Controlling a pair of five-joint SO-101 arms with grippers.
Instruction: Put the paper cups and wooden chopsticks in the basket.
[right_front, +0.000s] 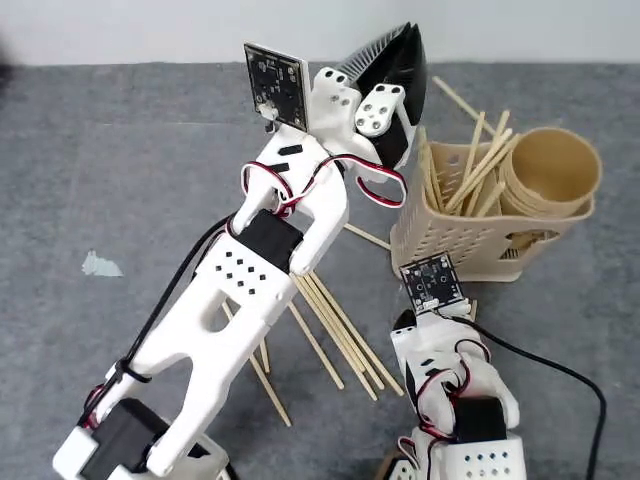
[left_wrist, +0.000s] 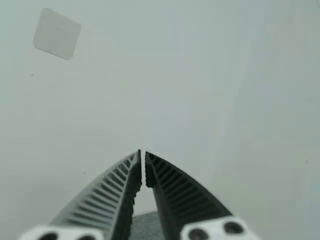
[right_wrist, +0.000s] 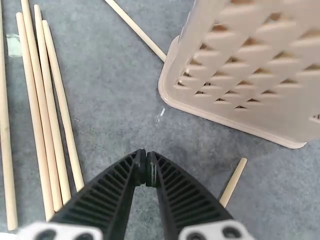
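The left hand (right_front: 405, 38) was raised near the far edge of the bench (right_front: 120, 180), beside the basket (right_front: 450, 240) and higher than its rim. In the left wrist view its two ribbed fingers (left_wrist: 112, 192) were pressed together at the tips with nothing between them, pointing at a pale wall that carried a small square plate (left_wrist: 56, 34).

The right hand (right_wrist: 146, 159) hung low over the grey bench surface, just beside a near corner of the basket (right_wrist: 240, 65). It was closed as well, tips meeting and empty.

The beige basket stood upright on the right side of the bench. A stack of paper cups (right_front: 550, 170) sat in its right part, and a bunch of chopsticks (right_front: 470, 170) leaned in its left part, ends sticking up above the rim.

More chopsticks (right_front: 335, 325) lay loose on the bench between the two arms, most of them side by side (right_wrist: 47, 115). A single one (right_wrist: 135, 30) lay close to the foot of the basket, another end (right_wrist: 233, 182) showed near the right hand, and one stick (right_front: 460, 100) lay behind the basket. A small pale scrap (right_front: 100, 265) lay on the left of the bench.
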